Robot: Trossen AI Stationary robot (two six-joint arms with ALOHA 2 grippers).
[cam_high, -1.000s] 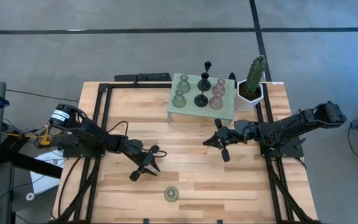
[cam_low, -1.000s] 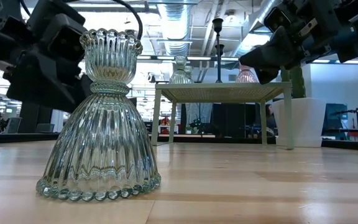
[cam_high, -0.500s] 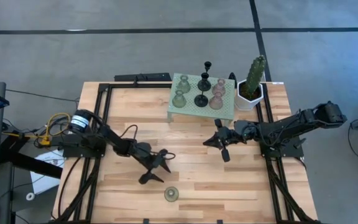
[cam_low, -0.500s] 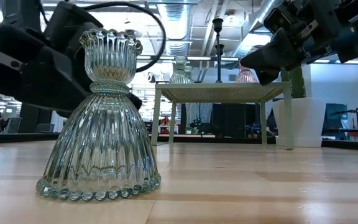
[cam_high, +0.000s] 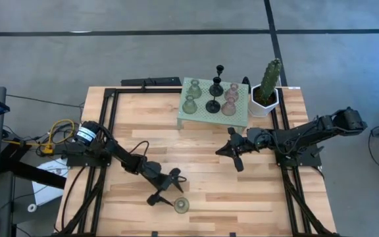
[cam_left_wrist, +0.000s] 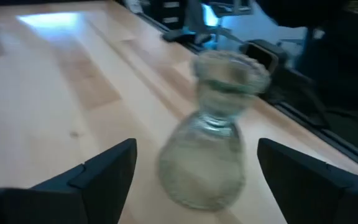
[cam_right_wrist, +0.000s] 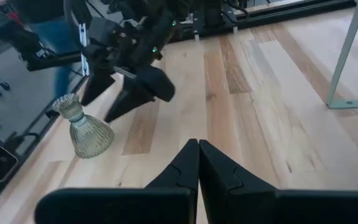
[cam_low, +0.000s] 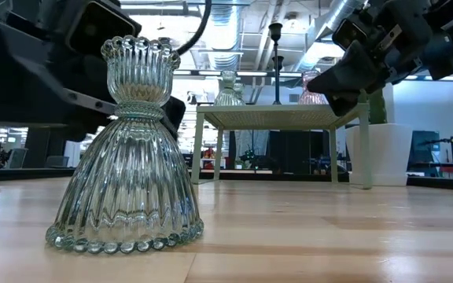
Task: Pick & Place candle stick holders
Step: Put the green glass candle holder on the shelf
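Left wrist view: left gripper (cam_left_wrist: pixel 194 171) jaws wide apart, flanking the pale green holder (cam_left_wrist: pixel 211 134), not touching. Right gripper (cam_right_wrist: pixel 197 155) pressed together, empty.

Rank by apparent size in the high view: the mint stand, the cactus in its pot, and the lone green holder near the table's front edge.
1. Mint stand, clearly the largest.
2. Cactus in its white pot.
3. Lone green holder, the smallest, seen from straight above so its height is hidden.
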